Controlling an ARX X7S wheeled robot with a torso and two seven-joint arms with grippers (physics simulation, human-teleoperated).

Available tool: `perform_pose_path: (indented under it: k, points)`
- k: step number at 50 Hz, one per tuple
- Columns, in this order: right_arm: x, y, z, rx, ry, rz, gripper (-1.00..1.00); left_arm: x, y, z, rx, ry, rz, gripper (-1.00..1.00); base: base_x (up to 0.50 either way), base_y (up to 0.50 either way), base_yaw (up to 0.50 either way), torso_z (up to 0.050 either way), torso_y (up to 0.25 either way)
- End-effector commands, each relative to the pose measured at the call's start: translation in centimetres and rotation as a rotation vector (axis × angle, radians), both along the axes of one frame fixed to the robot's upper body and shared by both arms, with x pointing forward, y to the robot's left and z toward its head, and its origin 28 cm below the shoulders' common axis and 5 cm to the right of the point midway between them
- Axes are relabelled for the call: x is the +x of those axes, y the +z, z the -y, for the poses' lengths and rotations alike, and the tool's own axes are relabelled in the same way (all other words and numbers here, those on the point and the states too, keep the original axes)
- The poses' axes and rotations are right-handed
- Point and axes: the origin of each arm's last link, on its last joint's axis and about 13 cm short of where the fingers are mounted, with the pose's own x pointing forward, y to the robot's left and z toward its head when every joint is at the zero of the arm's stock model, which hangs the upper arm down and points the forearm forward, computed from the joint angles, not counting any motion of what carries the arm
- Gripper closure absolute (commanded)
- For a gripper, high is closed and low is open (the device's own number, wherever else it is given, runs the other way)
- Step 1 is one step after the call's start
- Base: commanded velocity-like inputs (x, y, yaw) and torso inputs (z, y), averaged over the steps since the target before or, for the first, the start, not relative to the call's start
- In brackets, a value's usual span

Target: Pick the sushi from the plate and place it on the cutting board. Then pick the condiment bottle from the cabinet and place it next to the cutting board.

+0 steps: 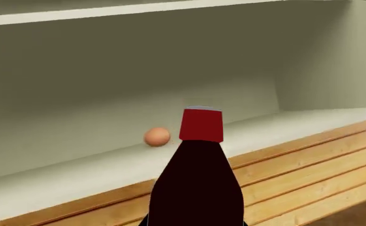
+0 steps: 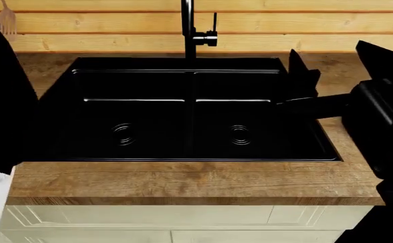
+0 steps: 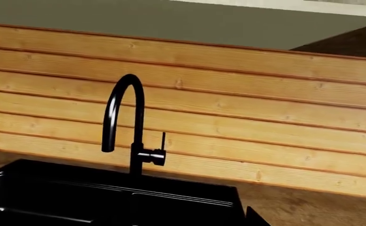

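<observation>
The condiment bottle (image 1: 195, 183) fills the near part of the left wrist view, dark red-brown with a red cap (image 1: 201, 125), upright between the jaws of my left gripper (image 1: 195, 222). It is held in front of the open cabinet shelf (image 1: 107, 167). The gripper's fingers barely show at the frame edge. My right gripper (image 2: 303, 76) hangs open and empty over the right basin of the black sink (image 2: 196, 116); one fingertip (image 3: 255, 217) shows in the right wrist view. The sushi, plate and cutting board are out of view.
A small orange-brown egg-like ball (image 1: 157, 136) lies on the cabinet shelf. A black faucet (image 2: 190, 30) stands behind the sink, also in the right wrist view (image 3: 129, 122). A wood-slat wall (image 3: 233, 113) backs the wooden counter (image 2: 182, 182). My left arm (image 2: 0, 101) fills the left edge.
</observation>
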Motion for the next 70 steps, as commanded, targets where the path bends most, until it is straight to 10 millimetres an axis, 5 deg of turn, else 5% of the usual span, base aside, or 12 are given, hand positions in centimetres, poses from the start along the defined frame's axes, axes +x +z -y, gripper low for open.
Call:
perform_pose_path:
  k: [1, 15, 26, 46, 59, 70]
  points:
    - [-0.4, -1.4, -0.6, 0.005, -0.015, 0.042, -1.0, 2.7, -8.0, -0.3, -0.022, -0.009, -0.033, 1.0, 0.0, 0.0, 0.0, 0.0, 0.0]
    - [-0.6, -2.6, -0.8, 0.042, -0.049, 0.071, -1.0, 1.9, -17.5, 0.3, -0.004, 0.079, -0.075, 1.0, 0.0, 0.0, 0.0, 0.0, 0.0]
    - [-1.0, -3.5, -0.6, 0.05, -0.08, 0.066, -1.0, 0.5, -21.3, 0.9, 0.029, 0.127, -0.112, 1.0, 0.0, 0.0, 0.0, 0.0, 0.0]
    - [-1.2, -4.7, -0.7, 0.024, -0.057, 0.009, -1.0, -0.3, -22.9, 0.3, -0.019, 0.151, -0.125, 1.0, 0.0, -0.21, 0.0, 0.001, 0.0]
    - [2.9, -5.8, -1.8, 0.063, -0.005, 0.052, -1.0, -0.4, -23.2, -0.1, -0.046, 0.161, -0.13, 1.0, 0.0, -0.5, 0.0, 0.0, 0.0]
    - [3.4, -7.4, -1.7, 0.08, 0.004, 0.065, -1.0, -0.5, -23.4, -0.2, -0.051, 0.15, -0.132, 1.0, 0.0, -0.5, 0.0, 0.0, 0.0]
